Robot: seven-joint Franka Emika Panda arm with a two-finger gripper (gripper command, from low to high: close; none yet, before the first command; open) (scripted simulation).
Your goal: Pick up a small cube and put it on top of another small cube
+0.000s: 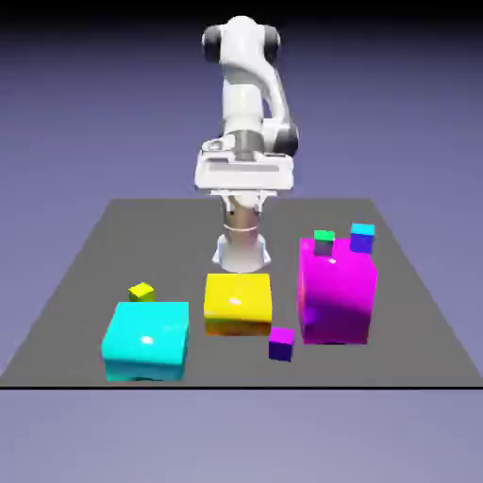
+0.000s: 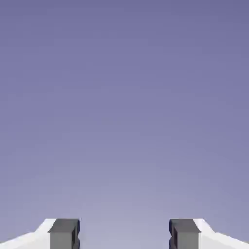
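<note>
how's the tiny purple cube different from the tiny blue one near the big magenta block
The tiny purple cube has a magenta-pink top; the tiny blue cube has a cyan top. The purple cube sits in front of the big magenta block, toward the near table edge; the blue cube sits on top of the block at its far right corner, beside a green-topped cube. Both look the same small size and sit upright.

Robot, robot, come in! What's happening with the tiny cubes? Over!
Gripper open, empty. Tiny purple cube on table, untouched. Tiny blue cube on top of big magenta block. No tiny cube on another yet.

Small cube just before big block
</note>
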